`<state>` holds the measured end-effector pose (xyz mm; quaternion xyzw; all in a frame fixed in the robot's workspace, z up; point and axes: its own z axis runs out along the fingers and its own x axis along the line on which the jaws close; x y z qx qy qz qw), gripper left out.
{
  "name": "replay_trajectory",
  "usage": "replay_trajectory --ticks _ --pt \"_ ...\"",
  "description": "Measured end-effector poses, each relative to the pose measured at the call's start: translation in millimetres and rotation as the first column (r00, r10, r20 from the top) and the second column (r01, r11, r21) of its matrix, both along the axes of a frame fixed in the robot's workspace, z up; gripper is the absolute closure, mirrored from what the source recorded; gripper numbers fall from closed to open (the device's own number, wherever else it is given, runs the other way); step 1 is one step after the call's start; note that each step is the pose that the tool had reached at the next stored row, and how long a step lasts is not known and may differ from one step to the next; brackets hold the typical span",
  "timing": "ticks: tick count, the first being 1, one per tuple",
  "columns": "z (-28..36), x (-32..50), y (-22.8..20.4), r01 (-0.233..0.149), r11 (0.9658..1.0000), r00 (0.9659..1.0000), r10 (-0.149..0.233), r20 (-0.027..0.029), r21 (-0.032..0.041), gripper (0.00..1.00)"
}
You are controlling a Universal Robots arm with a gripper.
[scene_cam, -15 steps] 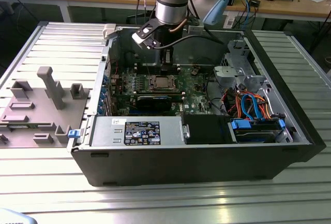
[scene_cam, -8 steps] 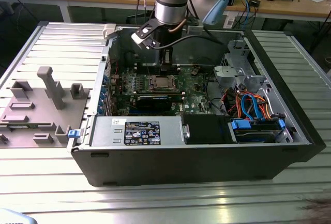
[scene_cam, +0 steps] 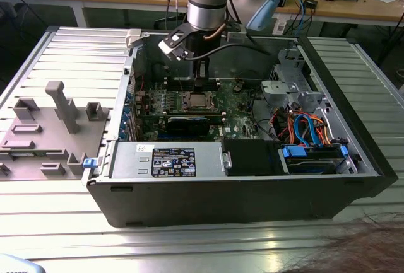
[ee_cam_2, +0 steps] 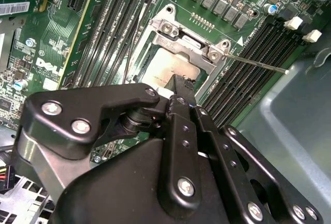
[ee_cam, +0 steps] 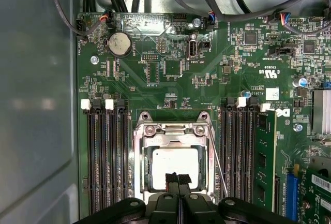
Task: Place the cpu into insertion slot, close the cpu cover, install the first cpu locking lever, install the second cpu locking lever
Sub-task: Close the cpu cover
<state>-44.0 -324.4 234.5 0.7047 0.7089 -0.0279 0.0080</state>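
Observation:
The cpu [ee_cam: 173,163] lies flat in the insertion slot [ee_cam: 146,168], its silvery top showing through the window of the cpu cover [ee_cam: 173,129], which lies down over it. In both wrist views my gripper [ee_cam: 178,178] is shut with nothing between the fingers, its tips just above the chip's edge. In the second wrist view the cpu [ee_cam_2: 173,69] sits under the cover [ee_cam_2: 170,27], and a thin locking lever [ee_cam_2: 258,64] sticks out sideways from the socket. That lever [ee_cam: 218,159] slants away from the cover's side. In the exterior view the gripper [scene_cam: 201,74] hangs over the socket [scene_cam: 196,101].
Black memory slots [ee_cam: 106,157] flank the socket, with a green memory stick [ee_cam: 264,151] in one. The case's metal wall [ee_cam: 36,105] runs close by. A graphics card [scene_cam: 188,123], power supply [scene_cam: 167,159] and cabled drive cage [scene_cam: 303,128] fill the case. A grey fixture [scene_cam: 50,128] stands outside.

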Motion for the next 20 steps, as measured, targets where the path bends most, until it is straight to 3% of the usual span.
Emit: replay_trajectory --ticks 20 --pt "-1.9 -6.8 0.0 0.0 1.0 1.0 0.0 0.0 0.0 0.89"
